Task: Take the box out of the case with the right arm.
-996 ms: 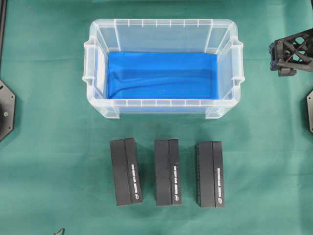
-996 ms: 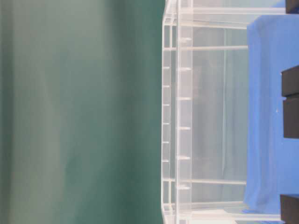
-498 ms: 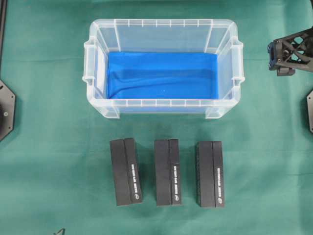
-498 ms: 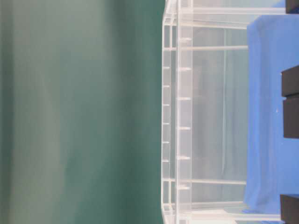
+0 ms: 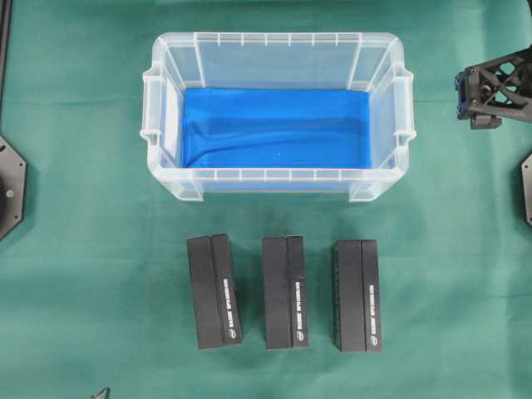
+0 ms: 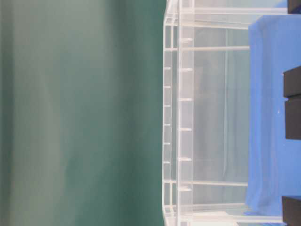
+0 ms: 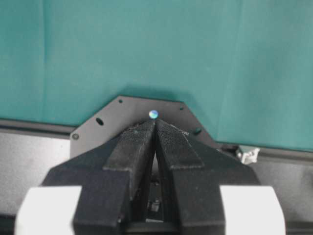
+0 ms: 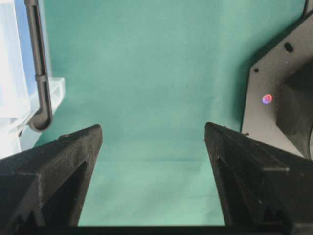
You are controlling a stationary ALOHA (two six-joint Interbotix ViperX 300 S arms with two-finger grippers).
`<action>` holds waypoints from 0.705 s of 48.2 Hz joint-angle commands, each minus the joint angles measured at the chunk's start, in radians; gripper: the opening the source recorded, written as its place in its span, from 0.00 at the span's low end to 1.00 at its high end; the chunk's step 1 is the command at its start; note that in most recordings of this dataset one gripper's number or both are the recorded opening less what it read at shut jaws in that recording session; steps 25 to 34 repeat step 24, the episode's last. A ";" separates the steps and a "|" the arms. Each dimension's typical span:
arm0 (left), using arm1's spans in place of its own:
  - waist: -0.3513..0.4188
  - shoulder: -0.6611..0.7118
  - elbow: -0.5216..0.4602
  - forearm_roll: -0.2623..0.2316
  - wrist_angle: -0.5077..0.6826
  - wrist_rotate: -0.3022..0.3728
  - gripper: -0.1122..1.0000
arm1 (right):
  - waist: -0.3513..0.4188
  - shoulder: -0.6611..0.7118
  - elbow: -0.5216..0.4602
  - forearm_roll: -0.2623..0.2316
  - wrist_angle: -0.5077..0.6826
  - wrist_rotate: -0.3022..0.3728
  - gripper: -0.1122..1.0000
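Observation:
The case [image 5: 274, 175] is a clear plastic bin at the back middle, and only its blue sheet [image 5: 274, 127] shows inside it. Three long black boxes [image 5: 214, 291] [image 5: 285, 292] [image 5: 357, 296] lie side by side on the green cloth in front of it. My right gripper [image 5: 476, 100] hangs to the right of the case, outside its rim handle. In the right wrist view, the right gripper [image 8: 152, 134] is open with only cloth between its fingers. My left gripper [image 7: 155, 121] is shut on nothing, above its own base plate.
Black base plates sit at the left edge [image 5: 10, 187] and right edge [image 5: 526, 187] of the overhead view. The rotated table-level view shows the case wall [image 6: 178, 117] and the box ends [image 6: 292, 110] at its right edge. Green cloth covers the table.
The right gripper has stayed in place beside the case. The boxes, the case and the left gripper are unchanged.

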 commanded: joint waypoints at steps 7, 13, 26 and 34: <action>0.003 0.005 -0.011 0.003 -0.005 -0.002 0.10 | -0.003 -0.005 -0.009 0.002 -0.005 0.002 0.84; 0.003 0.006 -0.011 0.003 -0.005 -0.002 0.10 | -0.003 -0.005 -0.009 0.003 -0.005 0.002 0.84; 0.002 0.008 -0.009 0.003 -0.005 -0.002 0.10 | -0.003 -0.005 -0.009 0.006 -0.005 0.002 0.84; 0.002 0.008 -0.009 0.003 -0.005 -0.002 0.10 | -0.003 -0.005 -0.009 0.006 -0.005 0.002 0.84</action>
